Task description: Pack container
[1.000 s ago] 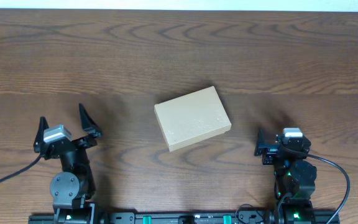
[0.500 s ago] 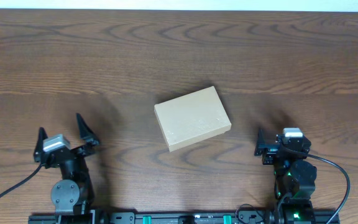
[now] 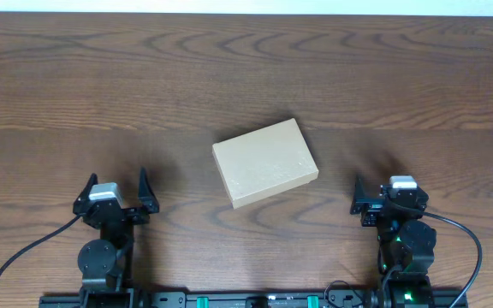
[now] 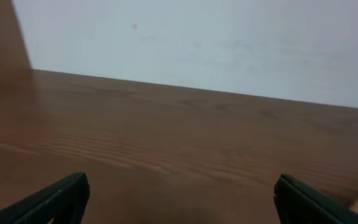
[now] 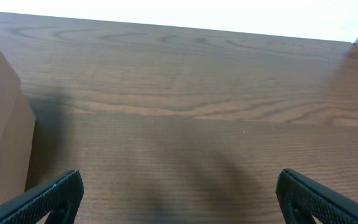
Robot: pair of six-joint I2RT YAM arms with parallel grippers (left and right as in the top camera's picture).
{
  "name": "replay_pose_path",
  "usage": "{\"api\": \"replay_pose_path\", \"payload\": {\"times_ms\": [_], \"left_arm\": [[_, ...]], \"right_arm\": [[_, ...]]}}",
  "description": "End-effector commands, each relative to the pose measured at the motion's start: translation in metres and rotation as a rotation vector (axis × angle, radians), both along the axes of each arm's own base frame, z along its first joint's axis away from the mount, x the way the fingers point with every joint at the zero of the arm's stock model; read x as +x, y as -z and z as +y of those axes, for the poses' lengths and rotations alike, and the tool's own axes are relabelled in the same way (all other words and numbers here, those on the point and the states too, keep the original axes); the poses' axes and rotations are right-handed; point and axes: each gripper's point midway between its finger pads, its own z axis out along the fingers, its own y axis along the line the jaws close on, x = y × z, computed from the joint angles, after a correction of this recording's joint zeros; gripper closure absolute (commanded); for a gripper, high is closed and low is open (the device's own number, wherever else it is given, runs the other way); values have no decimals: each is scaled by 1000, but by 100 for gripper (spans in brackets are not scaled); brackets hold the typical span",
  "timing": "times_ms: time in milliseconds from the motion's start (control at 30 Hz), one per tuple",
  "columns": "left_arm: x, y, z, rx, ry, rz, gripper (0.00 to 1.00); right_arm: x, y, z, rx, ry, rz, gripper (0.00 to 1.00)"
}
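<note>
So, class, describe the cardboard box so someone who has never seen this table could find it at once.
On the wooden table, near its middle, lies the container, shut and turned askew. It is plain tan cardboard, unlike the black left gripper and right gripper at the near edge.

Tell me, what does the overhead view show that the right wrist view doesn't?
Only overhead: the whole closed box seen from above, plus the left hand, open. Only right wrist: a low look at one upright side of the box at the picture's left edge. Both: the wooden table, the box, and the right hand, open and holding nothing.
</note>
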Motion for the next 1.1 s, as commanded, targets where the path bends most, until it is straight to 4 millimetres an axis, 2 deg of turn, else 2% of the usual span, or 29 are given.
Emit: {"api": "replay_pose_path", "payload": {"times_ms": [0,67,333,600,1067], "left_arm": [[-1,14,-13,-5,77,51,5],[-2,20,-18,-13,104,77,5],[-2,20,-20,-17,115,74,5],[-2,20,-11,-11,62,77,5],[-2,20,-12,-11,68,77,5]], "right_arm": [[-1,0,-3,9,19,-1,1],[-1,0,-3,8,19,-1,1],[-1,0,-3,9,19,-1,1],[-1,0,-3,9,19,-1,1],[-1,0,-3,9,19,-1,1]]}}
